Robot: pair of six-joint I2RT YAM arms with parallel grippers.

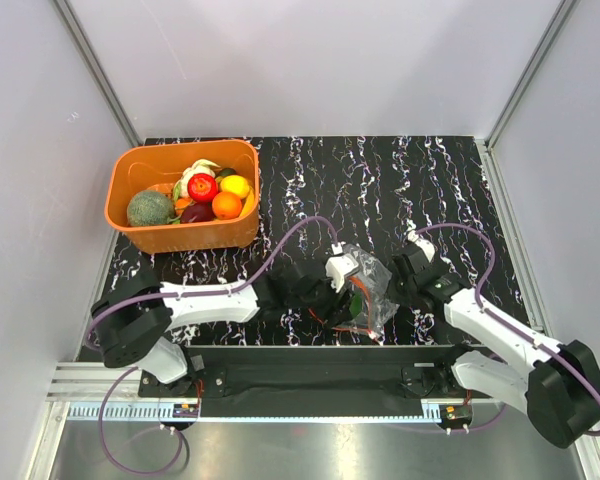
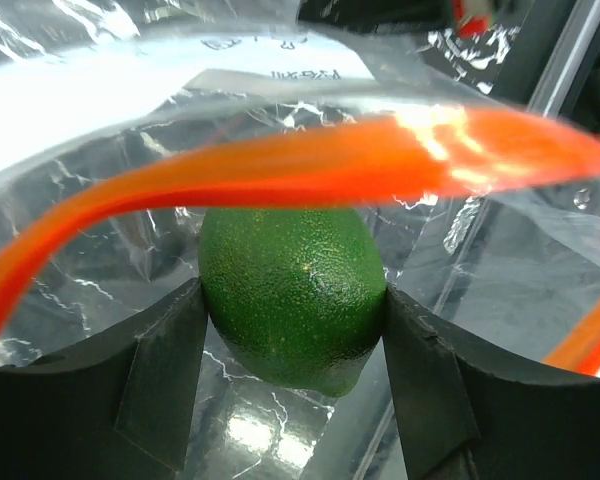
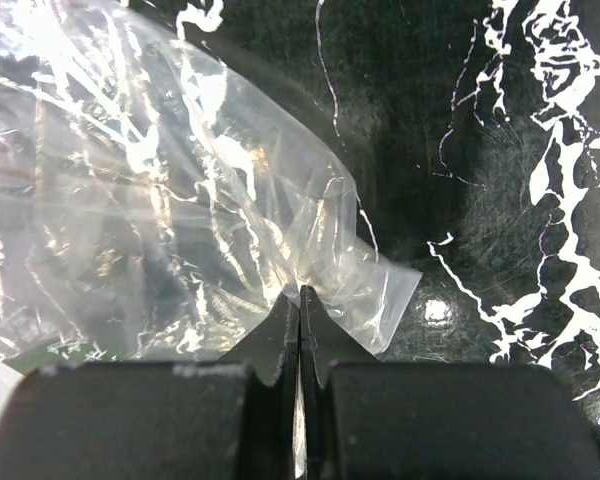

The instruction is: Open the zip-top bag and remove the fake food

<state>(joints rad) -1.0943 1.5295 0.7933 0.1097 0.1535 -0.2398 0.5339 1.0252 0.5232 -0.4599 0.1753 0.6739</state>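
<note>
The left hand [image 2: 292, 330] reaches inside the zip-top bag [image 1: 365, 290] on the table [image 1: 430, 180], clamped on the green fake food [image 2: 292, 295]. The right hand [image 3: 300, 305] is pinched together on the bag's corner.

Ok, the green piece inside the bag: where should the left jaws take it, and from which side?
Across its widest middle, coming straight in through the open mouth under the orange zip strip. The green fake food is a smooth oval standing lengthwise, and the left gripper already brackets its two sides there.
</note>
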